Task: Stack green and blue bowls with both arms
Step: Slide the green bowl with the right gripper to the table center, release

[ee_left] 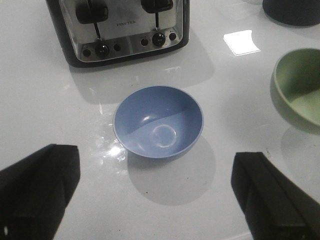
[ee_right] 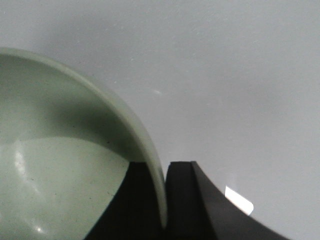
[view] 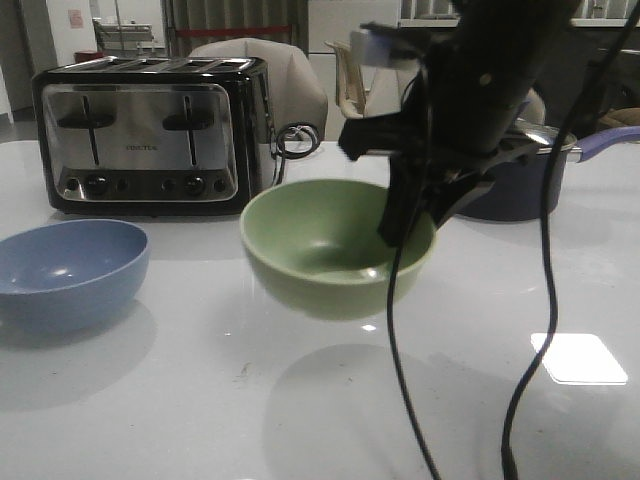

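Note:
The pale green bowl (view: 330, 248) hangs above the white table, clear of its own shadow. My right gripper (view: 415, 215) is shut on its right rim, one finger inside and one outside; the right wrist view shows the rim (ee_right: 150, 150) pinched between the black fingers (ee_right: 187, 195). The dusty blue bowl (view: 68, 270) sits upright on the table at the left. In the left wrist view it (ee_left: 158, 121) lies ahead of my open, empty left gripper (ee_left: 155, 192), whose fingers (ee_left: 37, 185) stand wide apart. The green bowl also shows there (ee_left: 300, 90) at the edge.
A black and chrome toaster (view: 150, 135) stands behind the blue bowl, its cord (view: 292, 140) coiled beside it. A dark blue saucepan (view: 520, 185) with a handle stands behind my right arm. Black cables (view: 540, 330) hang in front at the right.

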Available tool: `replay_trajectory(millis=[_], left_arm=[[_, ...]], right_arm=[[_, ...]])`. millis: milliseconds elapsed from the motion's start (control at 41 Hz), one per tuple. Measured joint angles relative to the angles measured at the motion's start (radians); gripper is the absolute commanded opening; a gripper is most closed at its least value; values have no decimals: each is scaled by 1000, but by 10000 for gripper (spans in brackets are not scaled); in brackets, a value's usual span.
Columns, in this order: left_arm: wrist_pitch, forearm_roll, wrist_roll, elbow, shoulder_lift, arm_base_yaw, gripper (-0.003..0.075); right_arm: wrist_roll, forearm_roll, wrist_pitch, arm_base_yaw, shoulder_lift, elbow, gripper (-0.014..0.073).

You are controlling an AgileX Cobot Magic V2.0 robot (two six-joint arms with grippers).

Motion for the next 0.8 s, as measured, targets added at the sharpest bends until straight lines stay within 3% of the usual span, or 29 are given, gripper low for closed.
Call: replay_trajectory(millis=[365,463,633,804], left_arm=[[0,0,0,0,0,0,654],[0,0,0,0,0,0,654],[0,0,0,0,0,0,654],[0,0,0,0,0,0,654]], right_arm=[[0,12,-18,46,125,-34,55],[0,14,-11,46,136,-52,157],[0,14,-9,46,142,-77,427],[0,14,-7,46,127,-102,444]])
